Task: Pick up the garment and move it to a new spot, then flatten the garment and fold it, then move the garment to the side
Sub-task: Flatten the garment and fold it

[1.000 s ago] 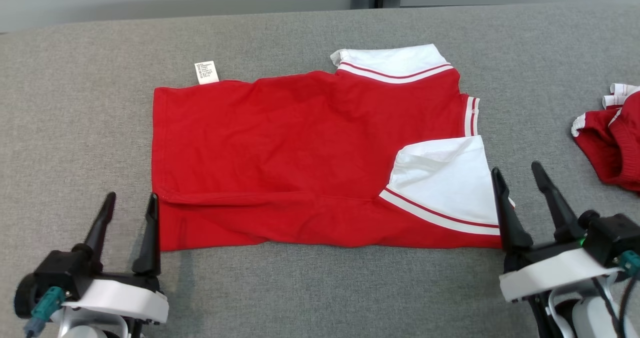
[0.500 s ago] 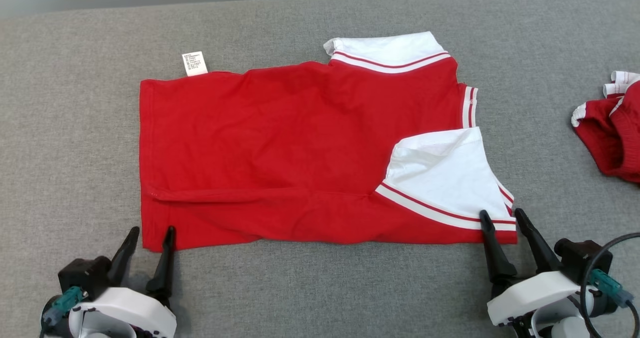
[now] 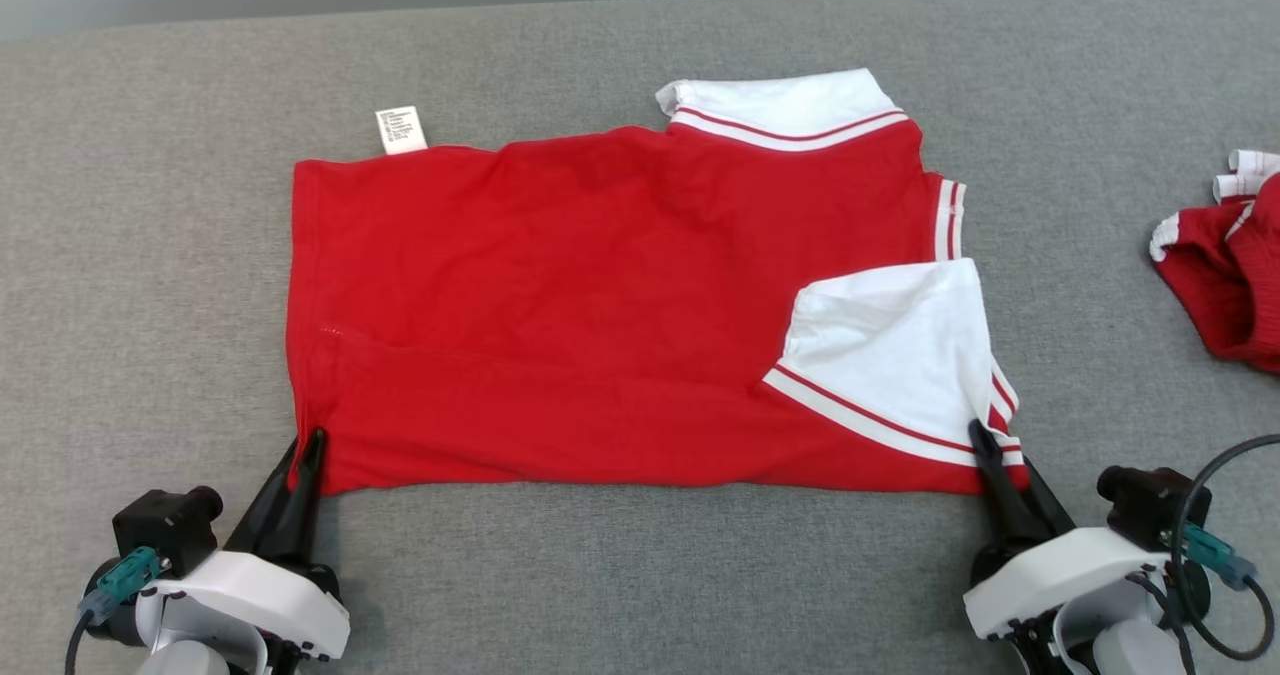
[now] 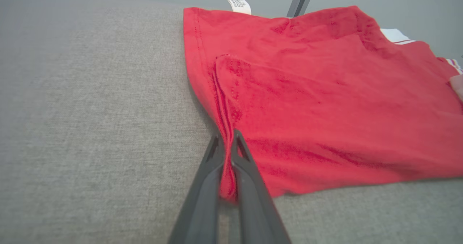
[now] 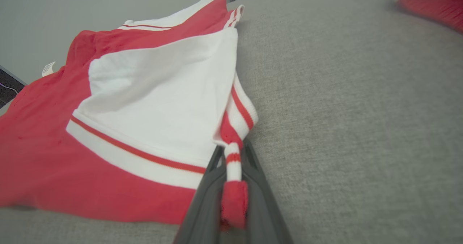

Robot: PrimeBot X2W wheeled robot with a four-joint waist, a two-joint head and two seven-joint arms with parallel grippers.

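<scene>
Left claw and right claw, fingers together, each clamped on a near corner of the red garment.
Garment spread flat mid grey tabletop; left claw pinching its near left hem corner, right claw pinching its near right corner at the striped cuff of the white sleeve. White care label poking out past the garment's far edge; second red piece well apart to the garment's right.

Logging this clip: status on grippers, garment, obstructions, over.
Left gripper shut on near left corner of garment; right gripper shut on near right corner. Garment spread on table. Second red piece far right, apart.
</scene>
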